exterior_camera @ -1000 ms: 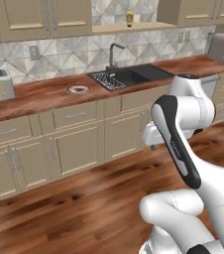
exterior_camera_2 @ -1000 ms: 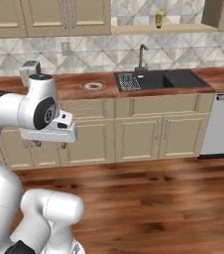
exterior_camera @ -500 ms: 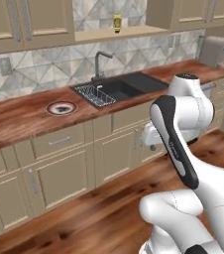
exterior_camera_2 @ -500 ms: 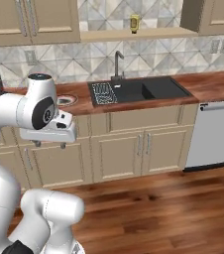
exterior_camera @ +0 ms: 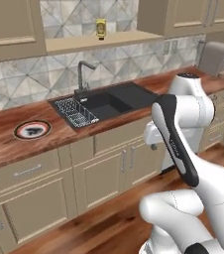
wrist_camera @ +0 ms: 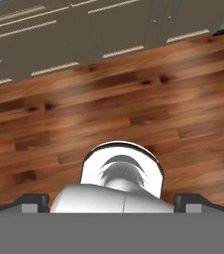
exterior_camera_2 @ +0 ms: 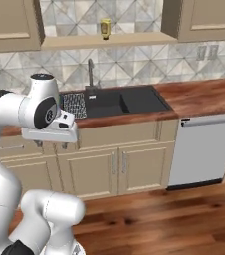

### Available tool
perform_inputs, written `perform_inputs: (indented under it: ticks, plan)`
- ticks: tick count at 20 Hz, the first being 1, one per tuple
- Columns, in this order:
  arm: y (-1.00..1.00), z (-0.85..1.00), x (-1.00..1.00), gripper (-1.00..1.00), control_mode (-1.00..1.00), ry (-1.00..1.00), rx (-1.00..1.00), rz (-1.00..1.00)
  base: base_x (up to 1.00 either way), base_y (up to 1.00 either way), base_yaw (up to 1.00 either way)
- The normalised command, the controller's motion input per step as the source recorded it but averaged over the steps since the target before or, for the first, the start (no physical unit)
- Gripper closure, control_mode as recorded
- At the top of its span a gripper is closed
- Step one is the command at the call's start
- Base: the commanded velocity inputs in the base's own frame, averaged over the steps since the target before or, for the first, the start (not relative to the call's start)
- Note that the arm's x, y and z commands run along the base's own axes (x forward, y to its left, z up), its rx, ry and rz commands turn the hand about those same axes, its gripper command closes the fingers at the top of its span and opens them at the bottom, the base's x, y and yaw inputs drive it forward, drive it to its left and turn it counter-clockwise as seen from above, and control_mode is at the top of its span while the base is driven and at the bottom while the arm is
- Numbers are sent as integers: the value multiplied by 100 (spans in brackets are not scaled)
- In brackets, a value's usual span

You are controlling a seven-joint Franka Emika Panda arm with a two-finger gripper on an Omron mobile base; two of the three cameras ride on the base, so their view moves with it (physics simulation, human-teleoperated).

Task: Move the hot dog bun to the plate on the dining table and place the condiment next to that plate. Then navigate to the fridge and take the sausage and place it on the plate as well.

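A yellow condiment bottle (exterior_camera: 100, 28) (exterior_camera_2: 105, 28) stands on the open shelf above the sink. My gripper (exterior_camera_2: 51, 146) (wrist_camera: 111, 201) hangs in front of my body, well short of the counter and far below the bottle, pointing down at the wood floor. It is open, with nothing between its dark fingertips (wrist_camera: 32, 201). The hot dog bun, the plate, the dining table, the fridge and the sausage are out of view.
A black sink (exterior_camera: 109, 101) (exterior_camera_2: 124, 99) with a faucet is set in the wooden counter, with a wire rack (exterior_camera: 76, 111) in its left basin. A dishwasher (exterior_camera_2: 204, 152) sits to the right, and a grey appliance (exterior_camera: 213, 57) at the far right. Cabinet fronts (wrist_camera: 84, 30) line the floor.
The whole scene has slid left and grown larger in both base views, so the base has driven. The arm holds the same pose and the gripper stays open.
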Motion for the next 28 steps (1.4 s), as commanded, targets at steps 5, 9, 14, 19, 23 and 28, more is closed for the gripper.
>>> perform_inputs:
  ticks: [5,9,14,19,23,28]
  plan:
    - [0,0,0,-100,100,0,0,0,65,-63,34]
    - [0,0,0,-100,100,0,0,0,60,-56,51]
    - [0,0,0,-100,100,0,0,0,74,-65,51]
    - [0,0,0,-100,100,0,0,0,79,-50,17]
    - [0,0,0,-100,100,0,0,0,70,-38,6]
    - [0,0,0,-100,100,0,0,0,50,-36,0]
